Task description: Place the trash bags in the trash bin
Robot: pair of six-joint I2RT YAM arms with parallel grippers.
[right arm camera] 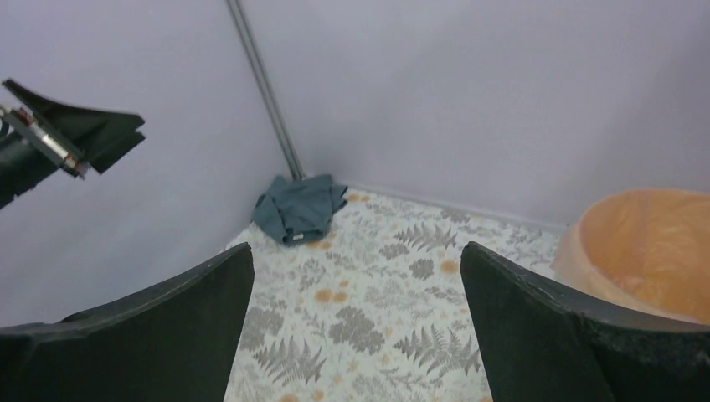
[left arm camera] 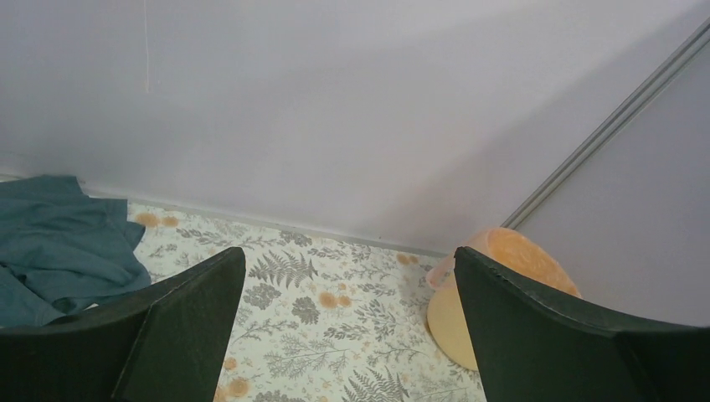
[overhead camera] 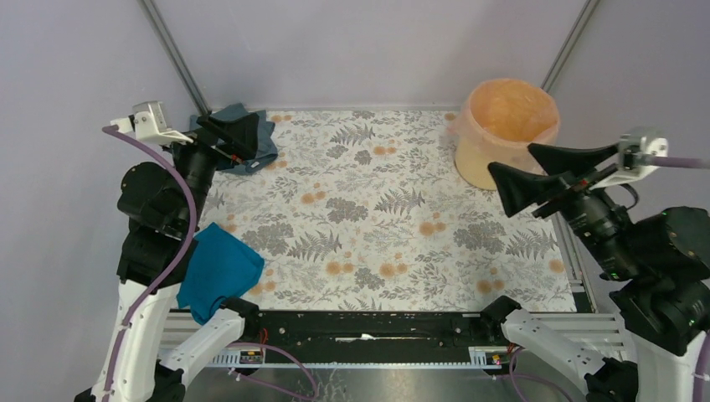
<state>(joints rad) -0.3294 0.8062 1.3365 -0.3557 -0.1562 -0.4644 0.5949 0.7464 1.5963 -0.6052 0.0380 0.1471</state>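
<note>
Left claw (overhead camera: 247, 138) and right claw (overhead camera: 509, 159) are hanging spread wide, holding nothing, above the fern-print tabletop (overhead camera: 377, 218). The pale pink trash bag (overhead camera: 511, 109) is sitting inside the yellow-orange trash bin (overhead camera: 473, 163) at the far right corner, its edge draping over the rim, just beyond the right claw.

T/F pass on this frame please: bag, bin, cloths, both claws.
1. The pink trash bag lines the bin. True.
2. The left claw is shut on the grey-blue cloth. False: it is open and holds nothing.
3. The teal cloth lies on the left side. True.
4. The bin is tipped on its side. False: it stands upright.
5. The right claw holds the trash bag. False: it is open and empty.
</note>
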